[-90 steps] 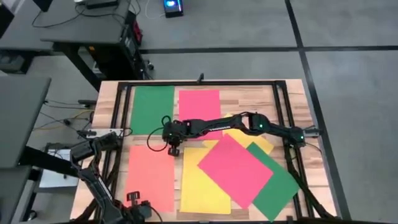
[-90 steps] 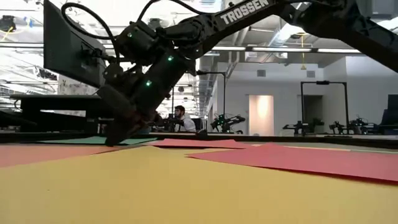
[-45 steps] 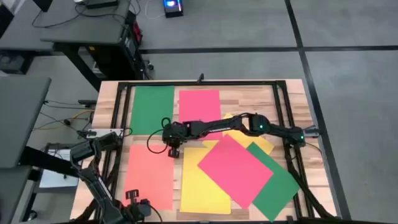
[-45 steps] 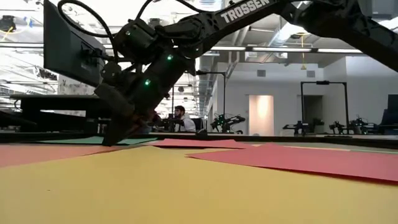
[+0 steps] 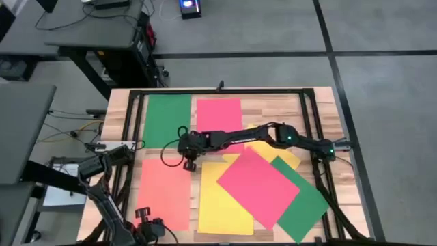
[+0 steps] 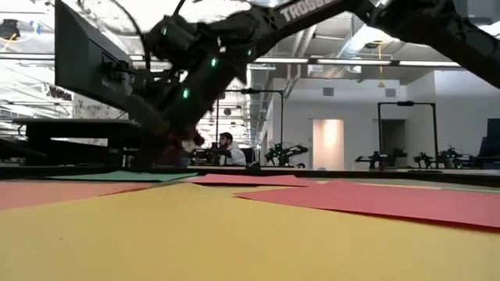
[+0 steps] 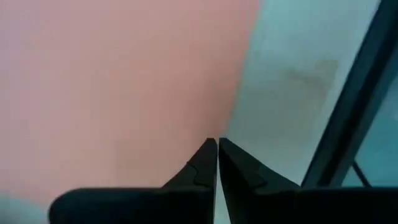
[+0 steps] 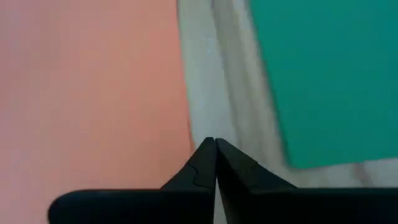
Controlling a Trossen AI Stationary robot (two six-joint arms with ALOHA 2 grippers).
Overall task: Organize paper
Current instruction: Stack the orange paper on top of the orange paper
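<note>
Even overhead light; wrist views blurred; low-view arm motion-smeared.

green paper [image 5: 167, 120], pink-red paper [image 5: 219, 115], yellow paper [image 5: 222, 205], seemingly orange paper [image 5: 164, 195]

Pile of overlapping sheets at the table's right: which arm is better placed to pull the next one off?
Right, probably. The right gripper reaches across mid-table, and its arm passes over the overlapped pile's yellow sheet. The left gripper sits folded at the near left edge beside the orange sheet, farther off.
</note>
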